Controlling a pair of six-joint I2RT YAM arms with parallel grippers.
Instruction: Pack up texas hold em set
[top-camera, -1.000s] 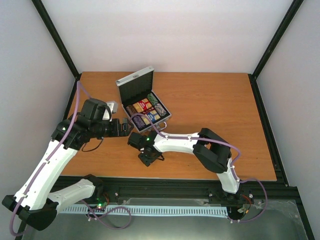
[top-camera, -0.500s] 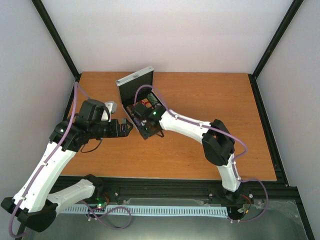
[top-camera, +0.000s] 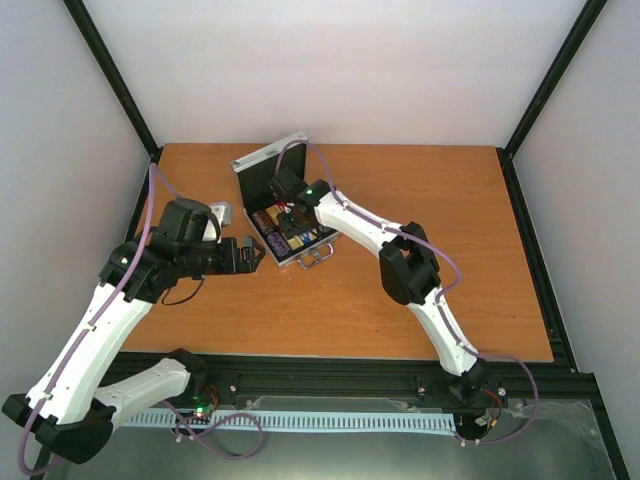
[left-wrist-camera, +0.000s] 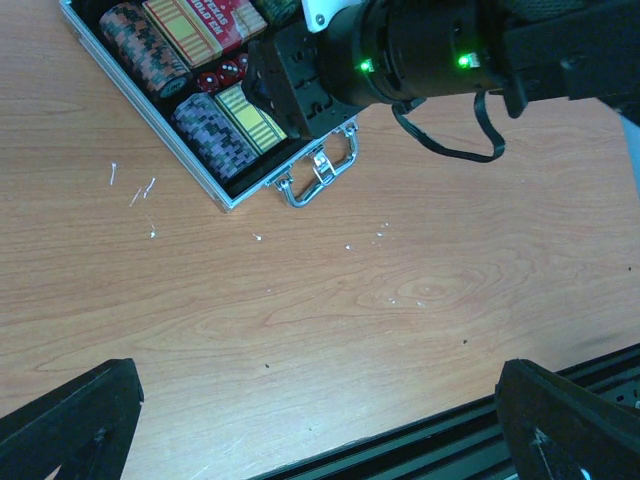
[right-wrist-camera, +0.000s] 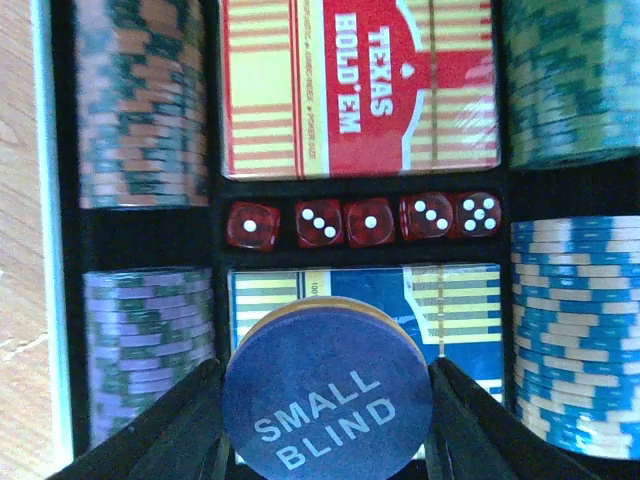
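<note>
Out on the wooden table (top-camera: 450, 250), looks nearly packed: chips (right-wrist-camera: 140, 100), dice (right-wrist-camera: 365, 220), card boxes (right-wrist-camera: 360, 90) in the open case (left-wrist-camera: 150, 114), blue disc (right-wrist-camera: 325, 395) pinched in the half-closed right gripper (right-wrist-camera: 325, 420) just above, left gripper (top-camera: 252, 253) wide open and empty, lid (top-camera: 262, 170) unshut.

Open silver case (top-camera: 260, 175) holds chip stacks (right-wrist-camera: 140, 100), card boxes (right-wrist-camera: 360, 90), red dice (right-wrist-camera: 370, 220) (blue disc (right-wrist-camera: 325, 400) over them)

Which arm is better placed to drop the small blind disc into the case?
Right: the right gripper holds the disc above the open case; the left gripper sits open and empty beside it.
</note>
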